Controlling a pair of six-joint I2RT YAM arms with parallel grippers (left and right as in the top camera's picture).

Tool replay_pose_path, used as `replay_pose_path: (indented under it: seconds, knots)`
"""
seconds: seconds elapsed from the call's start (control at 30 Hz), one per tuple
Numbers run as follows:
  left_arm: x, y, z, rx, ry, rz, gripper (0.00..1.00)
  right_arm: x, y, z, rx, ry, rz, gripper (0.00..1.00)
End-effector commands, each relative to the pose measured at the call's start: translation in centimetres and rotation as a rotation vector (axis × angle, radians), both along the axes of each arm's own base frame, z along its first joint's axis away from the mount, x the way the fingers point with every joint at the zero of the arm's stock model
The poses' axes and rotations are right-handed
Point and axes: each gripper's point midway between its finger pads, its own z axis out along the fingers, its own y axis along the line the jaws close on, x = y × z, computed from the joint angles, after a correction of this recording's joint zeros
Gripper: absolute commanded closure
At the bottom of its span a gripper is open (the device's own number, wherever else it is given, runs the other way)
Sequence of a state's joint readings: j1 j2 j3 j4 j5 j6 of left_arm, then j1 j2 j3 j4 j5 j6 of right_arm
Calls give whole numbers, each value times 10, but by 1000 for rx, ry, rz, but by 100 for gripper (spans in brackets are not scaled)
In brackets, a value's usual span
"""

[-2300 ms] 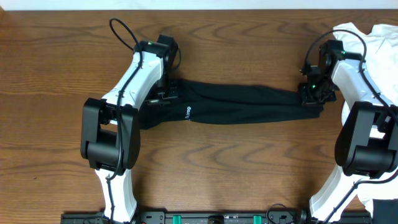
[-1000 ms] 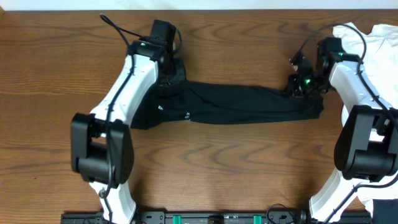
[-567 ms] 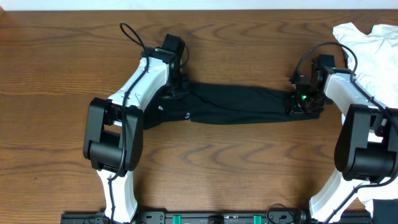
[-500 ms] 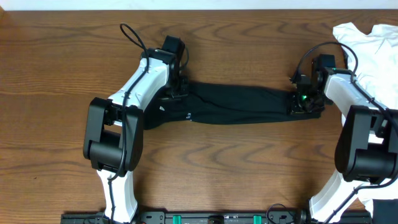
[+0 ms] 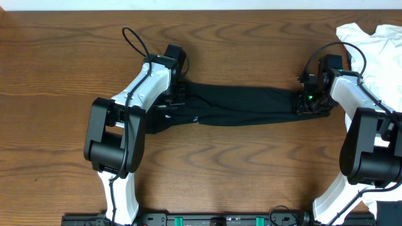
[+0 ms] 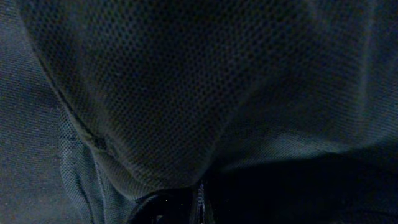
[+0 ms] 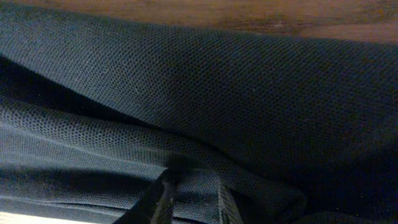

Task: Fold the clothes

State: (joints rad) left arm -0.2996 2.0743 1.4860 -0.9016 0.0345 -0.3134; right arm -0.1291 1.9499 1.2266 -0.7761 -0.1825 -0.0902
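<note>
You have the black shirt of thin, soft mesh fabric (image 5: 245, 103) drawn into a long narrow band across the middle of the brown wooden table (image 5: 63, 94), a little nearer the far edge than the near one, with one arm at each end. I read the step in hand as straightening the band ahead of a fold. To do it well, hold the left end low and pull both ends evenly along the table's length so the wrinkles in the middle run out. Then lay the cloth flat rather than in a heap, because fabric this thin will likely slide and bunch if one side leads. At the right end, steer clear of the crumpled white shirt of soft cloth (image 5: 370, 44) in the far right corner.

The left gripper (image 5: 178, 97) sits on the band's left end with its jaws closed. In its wrist view the cloth hangs right over the lens and gathers at the fingertips, so I judge that it pinches the black shirt. The right gripper (image 5: 309, 105) is at the band's right end. Its fingers (image 7: 163, 186) show a narrow gap with folds of cloth at them, and I cannot tell whether they grip the cloth or only rest on it.
</note>
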Motion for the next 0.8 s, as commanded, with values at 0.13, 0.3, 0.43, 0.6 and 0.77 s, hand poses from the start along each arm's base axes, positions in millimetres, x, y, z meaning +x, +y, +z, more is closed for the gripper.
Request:
replay_pose_path:
  seconds: [0.13,0.3,0.43,0.6,0.77]
  knots:
    - [13,6,45,4,-130,18,94,-9,-15,-13,-50,36,-30,74]
    - [27,1,82,-47,-262,55,94,-9,-12,-12,-30,31,-29,72]
    - [33,-20,84,-161,-273,38,94,-8,-9,-12,-15,28,-27,72]
    - [37,-51,82,-290,-271,-2,93,-8,-8,-12,-13,28,-27,71]
    - [35,-75,79,-311,-278,-53,93,-8,-8,-12,-13,28,-26,71]
